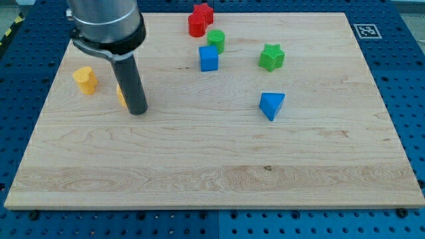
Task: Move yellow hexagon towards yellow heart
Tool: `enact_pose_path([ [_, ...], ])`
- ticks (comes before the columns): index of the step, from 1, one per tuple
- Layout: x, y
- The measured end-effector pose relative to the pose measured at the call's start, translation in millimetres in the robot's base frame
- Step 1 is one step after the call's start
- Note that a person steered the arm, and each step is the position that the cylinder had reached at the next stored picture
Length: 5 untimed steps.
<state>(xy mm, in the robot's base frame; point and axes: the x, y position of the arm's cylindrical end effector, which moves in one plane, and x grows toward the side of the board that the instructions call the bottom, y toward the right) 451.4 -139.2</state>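
The yellow heart (pixel 85 79) lies near the board's left edge. The yellow hexagon (pixel 121 95) sits just to its right, mostly hidden behind my rod, with only a sliver of its left side showing. My tip (pixel 137 111) rests on the board against the hexagon's right side, toward the view's bottom. A small gap separates hexagon and heart.
A red star (pixel 199 19), a green cylinder (pixel 216 40) and a blue cube (pixel 208 58) cluster at the top centre. A green star (pixel 271 57) and a blue triangle (pixel 271 105) lie right of centre. The wooden board (pixel 212 179) sits on a blue pegboard.
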Motion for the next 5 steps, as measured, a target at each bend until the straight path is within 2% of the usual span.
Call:
enact_pose_path([
  [1, -15, -5],
  [3, -29, 33],
  [5, -39, 9],
])
